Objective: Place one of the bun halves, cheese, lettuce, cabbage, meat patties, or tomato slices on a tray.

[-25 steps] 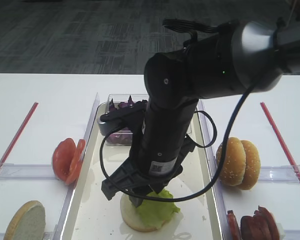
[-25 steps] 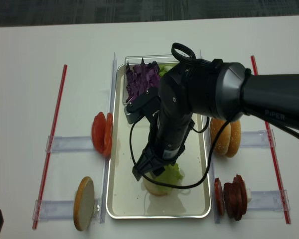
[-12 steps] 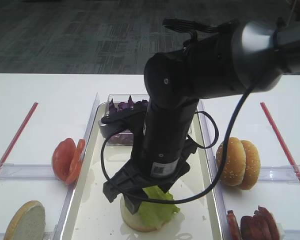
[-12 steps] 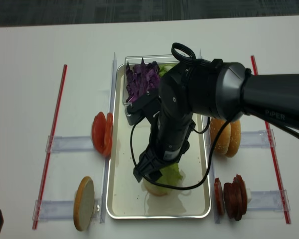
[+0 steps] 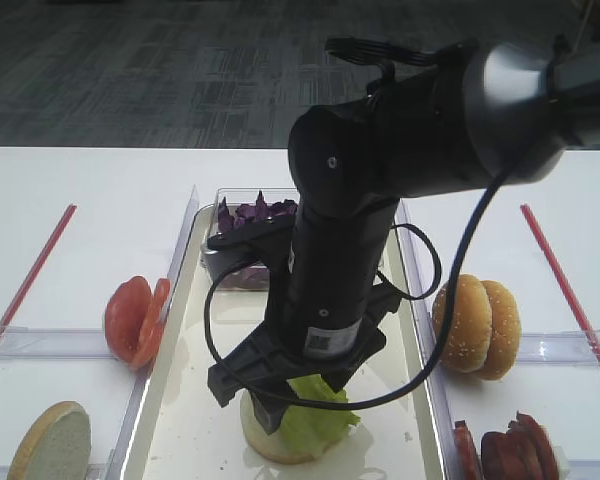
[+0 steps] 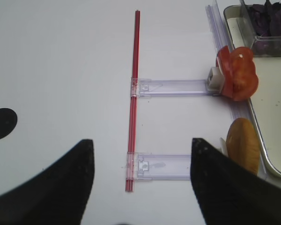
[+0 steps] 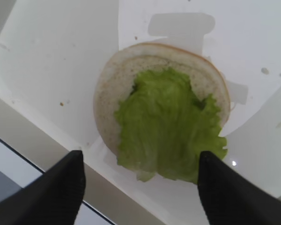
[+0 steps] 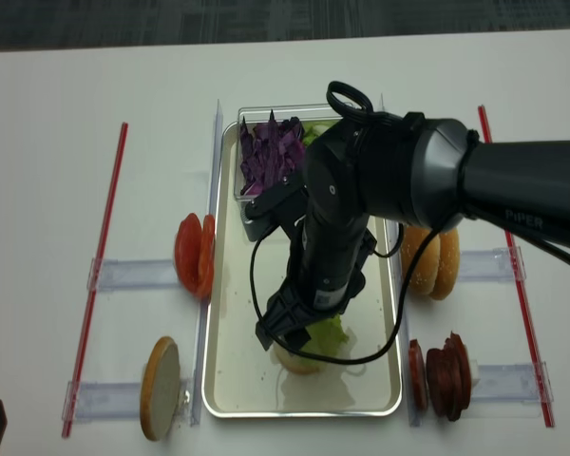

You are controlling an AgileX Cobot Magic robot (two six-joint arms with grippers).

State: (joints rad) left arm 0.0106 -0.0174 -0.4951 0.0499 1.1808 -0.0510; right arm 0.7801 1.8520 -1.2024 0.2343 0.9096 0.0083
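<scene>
At the lower left of the realsense view, a bun half (image 8: 160,388) stands on edge beside the tray, with tomato slices (image 8: 196,255) above it. The left gripper (image 6: 140,187) shows only as two dark blurred fingers in its own camera, spread apart over bare table. In the middle, the tray (image 8: 230,375) holds a bun base (image 7: 117,93) topped with lettuce (image 7: 166,126), half hidden by the arm (clear only in the wrist camera). The right gripper (image 7: 140,187) points straight down, fingers wide apart, holding nothing. Purple cabbage (image 8: 266,152) fills a tub behind. Right: more buns (image 8: 432,261) and meat patties (image 8: 446,375).
</scene>
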